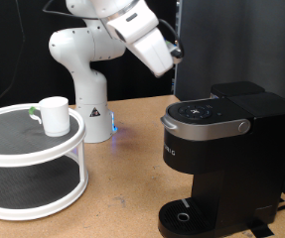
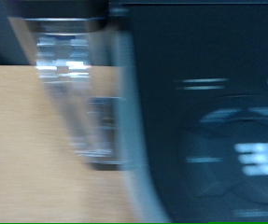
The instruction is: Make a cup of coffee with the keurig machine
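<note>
The white cup (image 1: 54, 115) stands upright on the top tier of a white round stand (image 1: 13, 149) at the exterior view's left, with a green mark beside it. The black keurig machine (image 1: 226, 149) stands at the right with its silver-rimmed lid (image 1: 207, 116) down and its round drip tray (image 1: 187, 216) bare. My gripper (image 1: 175, 49) hangs in the air above and a little left of the lid, holding nothing that shows. The wrist view is blurred: one finger (image 2: 70, 89) shows over the wooden table, next to the machine's dark top (image 2: 218, 140).
The white arm base (image 1: 87, 94) stands on the wooden table (image 1: 127, 188) between the stand and the machine. A dark panel rises behind the machine. The stand has a lower tier with a dark mat (image 1: 28, 183).
</note>
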